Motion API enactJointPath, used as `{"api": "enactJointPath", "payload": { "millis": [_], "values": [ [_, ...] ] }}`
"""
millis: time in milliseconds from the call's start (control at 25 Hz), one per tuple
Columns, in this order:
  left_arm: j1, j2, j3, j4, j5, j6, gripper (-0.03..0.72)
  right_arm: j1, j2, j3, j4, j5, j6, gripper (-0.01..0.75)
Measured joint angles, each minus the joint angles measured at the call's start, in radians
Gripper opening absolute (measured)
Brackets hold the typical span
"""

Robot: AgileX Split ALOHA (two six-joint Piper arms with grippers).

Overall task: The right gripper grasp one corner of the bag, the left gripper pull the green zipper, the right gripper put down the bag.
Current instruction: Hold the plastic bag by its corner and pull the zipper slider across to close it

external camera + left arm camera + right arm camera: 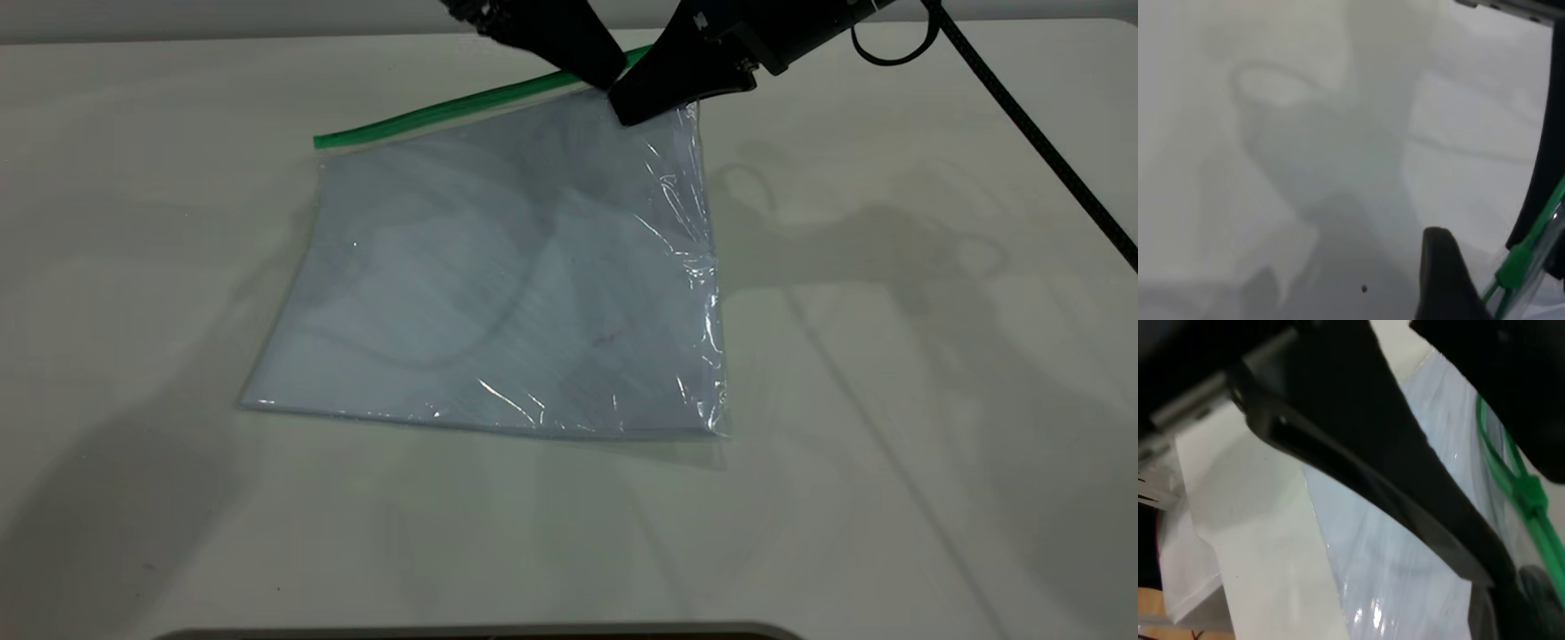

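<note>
The bag (498, 284) is held up over the white table, a clear pouch with pale bluish sheets inside. The green zipper (444, 108) runs along its far edge. My right gripper (636, 111), blocky with a cable, is shut on the bag's far right corner, which is raised. In the right wrist view its finger (1418, 487) crosses the bag (1405, 587). My left gripper (613, 78), tapered, sits at the zipper just left of the right one. In the left wrist view it (1498, 259) stands open, with the green slider (1517, 263) between its fingers (1445, 280). The slider also shows in the right wrist view (1531, 493).
The right arm's thick black cable (1040, 142) trails across the table's far right. The table's back edge (267, 40) runs just behind the bag. A dark rim (480, 633) shows at the front edge.
</note>
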Motion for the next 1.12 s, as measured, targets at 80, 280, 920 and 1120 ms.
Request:
{"api": "enactJointPath", "payload": {
  "millis": [80,280,920,1120],
  "values": [
    [-0.007,0.000,0.000,0.000,-0.018,0.000,0.451,-0.002,0.000,0.000,0.000,-0.002,0.000,0.033],
    [-0.014,0.000,0.000,0.000,-0.038,0.000,0.305,-0.003,0.000,0.000,-0.004,-0.006,0.000,0.033],
    [-0.018,0.000,0.000,-0.005,-0.065,0.009,0.055,-0.016,0.000,0.000,0.007,-0.025,0.000,0.033],
    [-0.013,-0.001,-0.003,-0.027,-0.072,0.010,0.055,-0.036,-0.004,0.000,0.024,-0.008,-0.001,0.033]
  ]
}}
